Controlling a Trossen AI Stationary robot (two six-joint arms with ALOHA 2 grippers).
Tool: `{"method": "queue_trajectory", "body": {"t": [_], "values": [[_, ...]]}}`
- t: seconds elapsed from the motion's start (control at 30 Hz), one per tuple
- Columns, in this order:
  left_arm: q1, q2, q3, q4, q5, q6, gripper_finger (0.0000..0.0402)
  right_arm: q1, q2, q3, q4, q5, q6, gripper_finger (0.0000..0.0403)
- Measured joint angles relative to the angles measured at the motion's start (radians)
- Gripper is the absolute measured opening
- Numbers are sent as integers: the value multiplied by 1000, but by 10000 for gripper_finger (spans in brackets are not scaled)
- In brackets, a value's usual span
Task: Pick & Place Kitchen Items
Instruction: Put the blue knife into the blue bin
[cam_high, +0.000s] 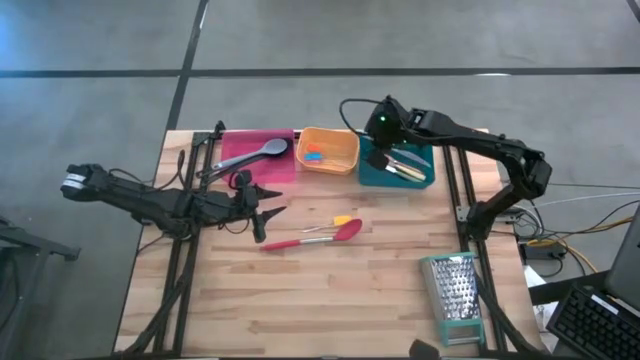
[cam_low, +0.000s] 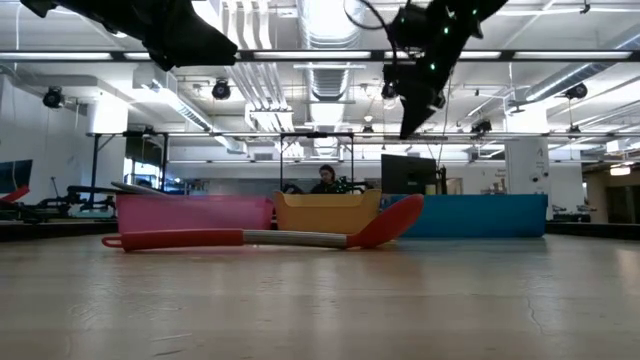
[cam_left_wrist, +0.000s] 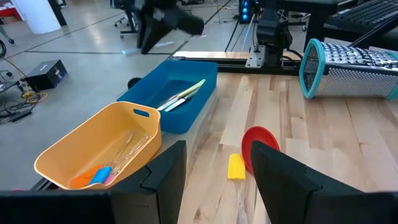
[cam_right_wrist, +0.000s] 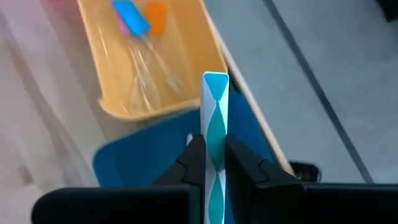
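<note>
- A teal-and-white patterned utensil handle is clamped in the right gripper above the blue bin; its working end is hidden.
- The left gripper is held spread and empty near the red spatula, whose handle is cut off from that wrist's view.

The pale wooden surface carries three bins in a row along its far edge: a pink bin, an orange bin and a teal bin. Near the middle lie a red spatula and, just beside its head, a small yellow piece. A metal grater with green trim rests near the right edge.
</note>
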Motion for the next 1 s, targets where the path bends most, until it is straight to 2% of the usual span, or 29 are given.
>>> {"method": "queue_trajectory", "body": {"t": [0.3, 0.47, 0.57, 1.0], "values": [[0, 0, 0, 0, 0, 0, 184, -65, 110, -41, 46, -3, -22, 25], [0, 0, 0, -3, 0, 0, 184, -91, 183, -41, 77, -72, -22, 25], [0, 0, 0, -4, 0, 0, 184, -106, 221, -42, 79, -75, -22, 24], [0, 0, -11, 0, 0, 0, 184, -147, 325, -59, 84, -89, 8, 24]]}}
